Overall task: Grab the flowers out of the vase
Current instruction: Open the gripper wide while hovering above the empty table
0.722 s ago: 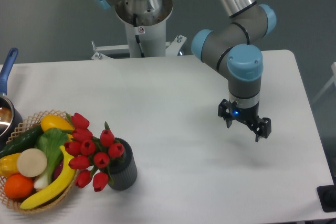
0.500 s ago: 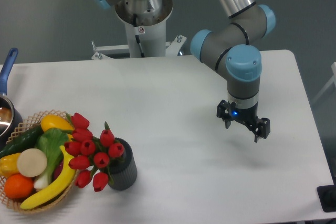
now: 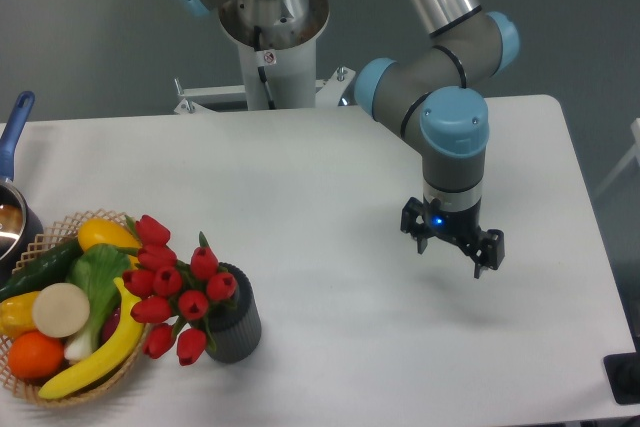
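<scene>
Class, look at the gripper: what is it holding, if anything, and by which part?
Nothing. The gripper hangs open over bare table, well apart from the flowers, which sit in the vase.

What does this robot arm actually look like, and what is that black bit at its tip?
The arm is made of grey cylindrical joints with light blue round caps and a shiny silver tube. Its tip carries a small black gripper with two jaws and a little blue light glowing on its body.

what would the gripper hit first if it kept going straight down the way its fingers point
Probably just bare table. The gripper points down, open and empty, with nothing under it; the flowers and vase sit far off near the table's other end.
</scene>
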Controlling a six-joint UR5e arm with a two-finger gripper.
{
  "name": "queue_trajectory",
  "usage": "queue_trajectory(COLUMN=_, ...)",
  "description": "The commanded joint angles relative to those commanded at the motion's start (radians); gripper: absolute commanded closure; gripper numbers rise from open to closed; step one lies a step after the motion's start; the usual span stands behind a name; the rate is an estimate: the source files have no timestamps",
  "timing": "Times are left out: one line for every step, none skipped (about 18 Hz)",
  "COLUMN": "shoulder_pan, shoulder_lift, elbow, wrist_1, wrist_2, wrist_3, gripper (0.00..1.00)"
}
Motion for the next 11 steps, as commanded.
queue_trajectory(shoulder_pan=0.000, shoulder_lift=0.000, elbow=0.000, wrist_1=0.005, wrist_2=-0.020, wrist_3=0.000, gripper=0.00)
queue_trajectory(shoulder_pan=0.000, shoulder_lift=0.000, elbow=0.000, wrist_1=0.014, wrist_2=-0.038, wrist_3=-0.002, gripper=0.00)
queue_trajectory(shoulder_pan=0.002, shoulder_lift=0.000, elbow=0.000, wrist_1=0.024, wrist_2=-0.066, wrist_3=-0.002, gripper=0.00)
queue_trajectory(shoulder_pan=0.005, shoulder_lift=0.000, elbow=0.000, wrist_1=0.029, wrist_2=-0.115, wrist_3=0.000, gripper=0.00)
queue_trajectory(shoulder_pan=0.011, shoulder_lift=0.002, elbow=0.002, wrist_1=0.029, wrist_2=-0.178, wrist_3=0.000, gripper=0.00)
queue_trajectory(shoulder_pan=0.014, shoulder_lift=0.005, elbow=0.000, wrist_1=0.029, wrist_2=-0.231, wrist_3=-0.003, gripper=0.00)
queue_trajectory(shoulder_pan=0.017, shoulder_lift=0.005, elbow=-0.002, wrist_1=0.029, wrist_2=-0.265, wrist_3=-0.003, gripper=0.00)
queue_trajectory(shoulder_pan=0.018, shoulder_lift=0.005, elbow=-0.002, wrist_1=0.029, wrist_2=-0.293, wrist_3=-0.005, gripper=0.00)
queue_trajectory(shoulder_pan=0.018, shoulder_lift=0.005, elbow=-0.002, wrist_1=0.029, wrist_2=-0.324, wrist_3=-0.005, gripper=0.00)
queue_trajectory(shoulder_pan=0.020, shoulder_lift=0.006, elbow=-0.003, wrist_1=0.029, wrist_2=-0.366, wrist_3=-0.005, gripper=0.00)
queue_trajectory(shoulder_pan=0.021, shoulder_lift=0.003, elbow=-0.003, wrist_1=0.029, wrist_2=-0.423, wrist_3=-0.005, gripper=0.00)
